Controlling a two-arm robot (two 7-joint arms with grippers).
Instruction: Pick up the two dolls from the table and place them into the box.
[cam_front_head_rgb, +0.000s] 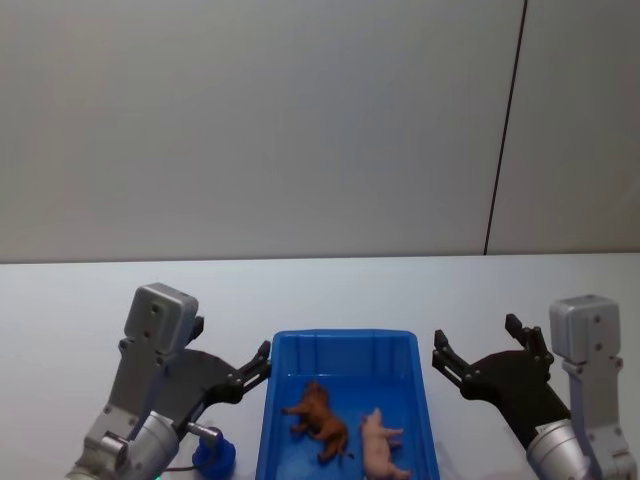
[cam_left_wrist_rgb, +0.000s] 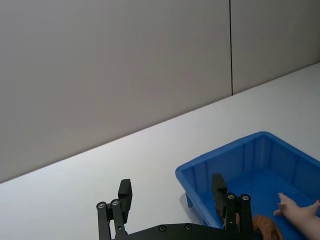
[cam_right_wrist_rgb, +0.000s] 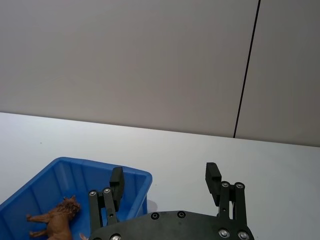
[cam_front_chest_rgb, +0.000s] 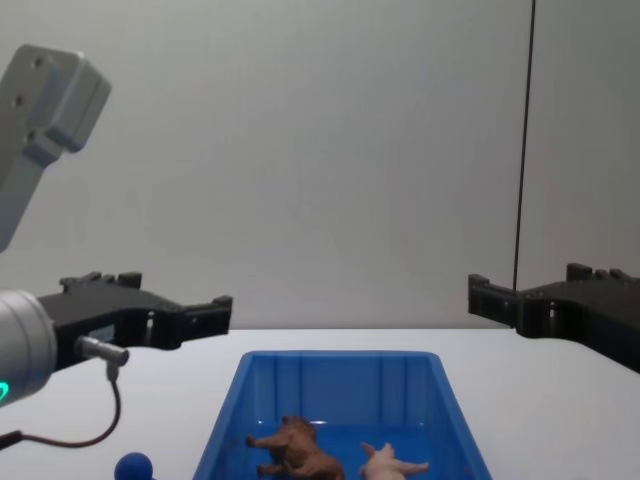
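Blue box holds lion, pig side by side.

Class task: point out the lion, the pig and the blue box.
lion (cam_front_head_rgb: 322, 420), head view, on its body.
pig (cam_front_head_rgb: 380, 447), head view, on its back.
box (cam_front_head_rgb: 345, 338), head view, on its far rim.

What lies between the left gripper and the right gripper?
In the head view, the box, holding the lion and the pig, lies between the left gripper and the right gripper.
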